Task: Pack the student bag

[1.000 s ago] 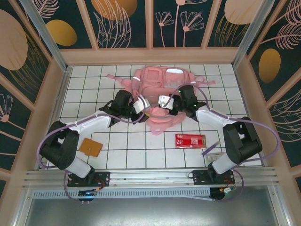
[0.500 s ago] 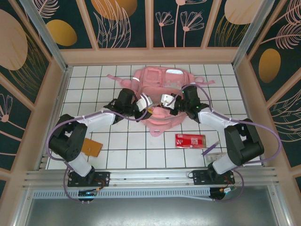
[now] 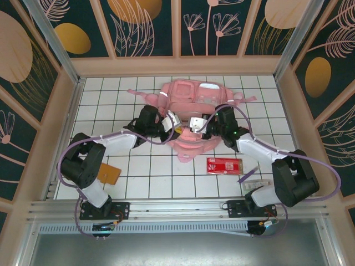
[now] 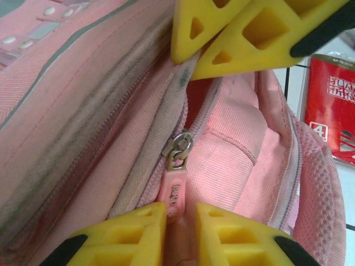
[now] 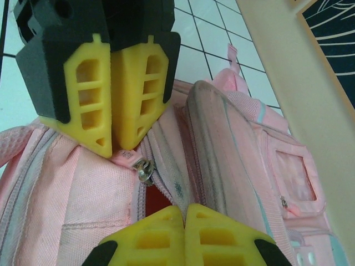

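Observation:
The student bag [image 3: 191, 97], a big pink backpack, lies at the back middle of the table. Both grippers meet at its near edge. My left gripper [image 3: 175, 123] is slightly open around the pink zipper pull [image 4: 174, 195], which hangs from a metal slider [image 4: 178, 147]. Seen in the right wrist view, the left gripper [image 5: 119, 147] has the pull sticking out under its tips. My right gripper [image 5: 186, 211] is shut on the greyish fabric lip of the bag's opening [image 5: 177, 185], just beside the slider [image 5: 145, 169]. A short gap of zip stands open, red inside.
A red packet [image 3: 224, 164] lies on the white tiles in front of the bag, to the right. An orange-brown card [image 3: 107, 174] lies near the left arm's base. A purple pen [image 3: 248, 175] rests at front right. Wooden walls ring the table.
My left gripper has slid right to the bag's zip and its jaws have narrowed onto the pull. The right gripper has barely moved, still pinching the bag's edge.

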Motion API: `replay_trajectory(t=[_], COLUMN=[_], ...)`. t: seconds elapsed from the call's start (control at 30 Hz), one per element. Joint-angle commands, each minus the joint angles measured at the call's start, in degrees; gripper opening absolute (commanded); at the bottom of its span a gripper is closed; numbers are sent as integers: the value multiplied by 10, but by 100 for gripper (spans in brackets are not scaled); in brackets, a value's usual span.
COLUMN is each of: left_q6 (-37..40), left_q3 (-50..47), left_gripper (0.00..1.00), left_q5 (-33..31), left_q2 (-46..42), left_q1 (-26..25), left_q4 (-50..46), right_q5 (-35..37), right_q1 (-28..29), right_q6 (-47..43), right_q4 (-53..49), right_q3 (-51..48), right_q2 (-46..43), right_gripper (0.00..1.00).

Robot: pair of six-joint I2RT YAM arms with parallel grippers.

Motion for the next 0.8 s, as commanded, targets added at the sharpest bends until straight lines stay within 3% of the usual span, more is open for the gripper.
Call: replay_trajectory(t=[0.0,0.07,0.23,0.77], left_q6=[-9,-35,-77,-122], left_q3=[-54,-74,-41,-98], left_gripper=[31,38,46,55], left_q5=[-16,-28,-25,-136], left_q2=[-32,-35,0,-34], left_q1=[1,1,1,1], left_q4=[138,180,159,237], right_q5=[-53,-58,-67,-36], right_q1=[26,26,39,68], right_q6=[-22,-24,-37,-63], right_q4=[33,33,24,16], right_q3=[-10,-14,-9,-13], right_q2=[-34,-38,-39,-33], right_gripper=[0,0,0,0])
